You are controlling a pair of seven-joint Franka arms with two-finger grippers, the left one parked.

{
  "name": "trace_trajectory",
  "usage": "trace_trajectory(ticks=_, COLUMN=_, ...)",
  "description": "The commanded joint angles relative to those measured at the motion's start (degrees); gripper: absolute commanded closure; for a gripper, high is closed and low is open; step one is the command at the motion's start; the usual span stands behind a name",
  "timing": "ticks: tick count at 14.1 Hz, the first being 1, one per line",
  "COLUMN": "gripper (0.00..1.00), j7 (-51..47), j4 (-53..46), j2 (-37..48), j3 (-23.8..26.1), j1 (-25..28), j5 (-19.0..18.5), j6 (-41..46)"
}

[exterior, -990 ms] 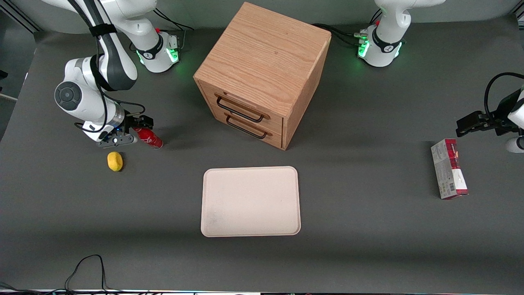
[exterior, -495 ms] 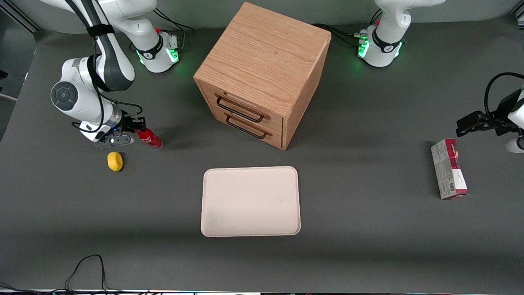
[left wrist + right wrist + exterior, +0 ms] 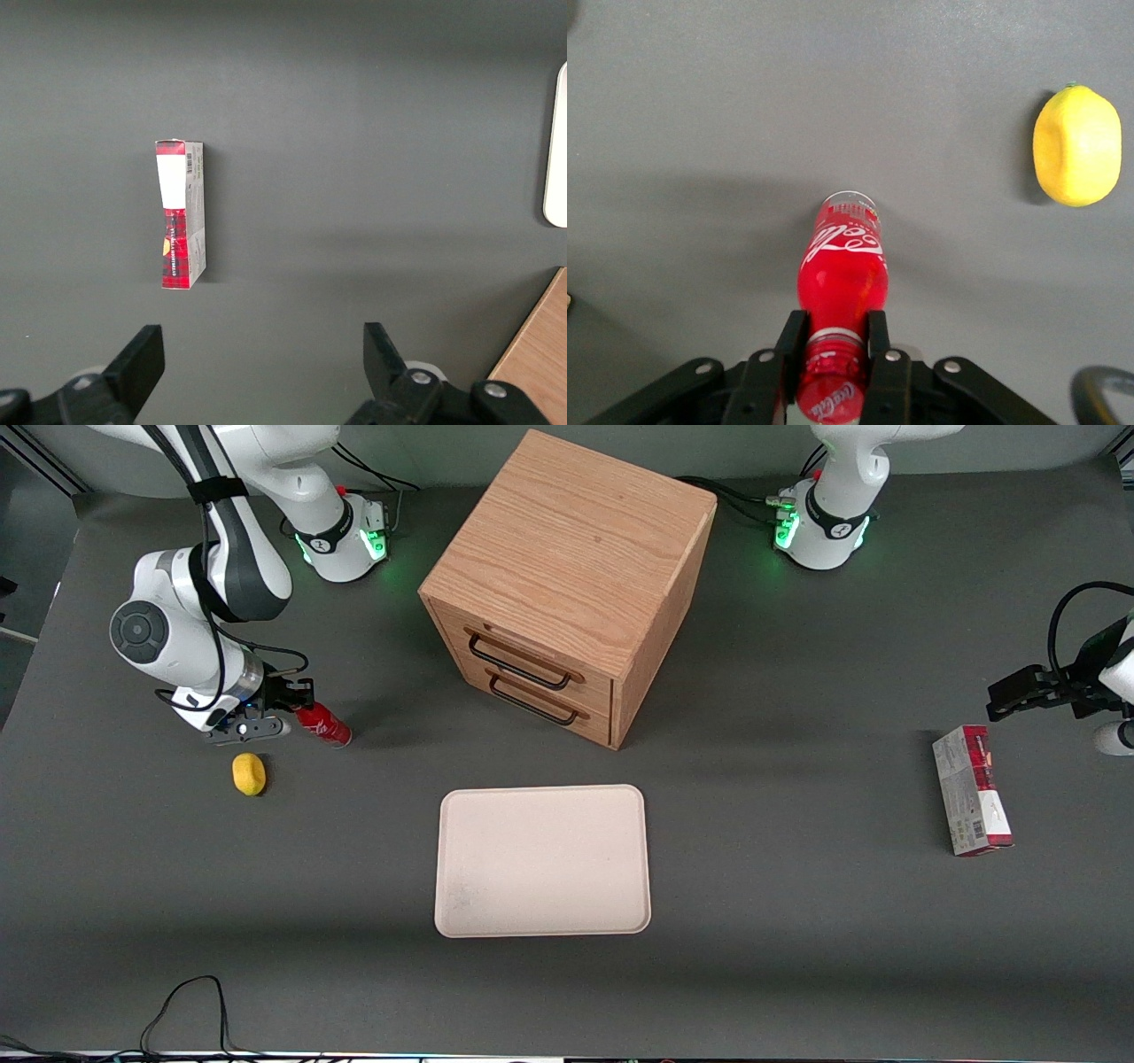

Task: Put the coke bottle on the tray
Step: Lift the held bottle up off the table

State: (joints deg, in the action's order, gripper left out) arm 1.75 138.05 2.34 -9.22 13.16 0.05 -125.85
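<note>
Front view — gripper (image 3: 285,703), coke bottle (image 3: 322,724): unmoved since half-second ago.

1 bottle (image 3: 322,724), tray (image 3: 542,861), lemon (image 3: 249,773) – 1 carton (image 3: 971,790), cabinet (image 3: 568,583)

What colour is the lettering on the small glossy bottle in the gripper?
White, on the small glossy red bottle held at its neck by the gripper; clearest in the right wrist view.

Since a second ago the gripper (image 3: 288,700) has stayed in place, its fingers (image 3: 788,341) now closed on the neck of the coke bottle (image 3: 322,724).
</note>
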Motion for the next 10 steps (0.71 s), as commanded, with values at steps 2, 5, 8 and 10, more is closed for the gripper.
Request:
trace_trajectory(ticks=2, gripper=1.0, j7=-1.5, j4=-0.5, j2=2.4, j3=-0.5, j1=0.6, j5=-0.8, j6=1.5)
trace_trajectory(ticks=5, gripper=1.0, j7=-1.3, j4=-14.2, j2=2.5, j3=-0.6, j1=0.5, j5=-0.7, j6=19.3)
trace_trajectory(ticks=8, gripper=1.0, j7=-1.6, j4=-30.7, j2=-1.2, j3=-0.5, j1=0.3, j5=-0.2, j6=33.3)
trace_trajectory(ticks=10, gripper=1.0, j7=-1.7, j4=-41.8, j2=-5.9, j3=-0.5, j1=0.5, j5=0.2, j6=41.9)
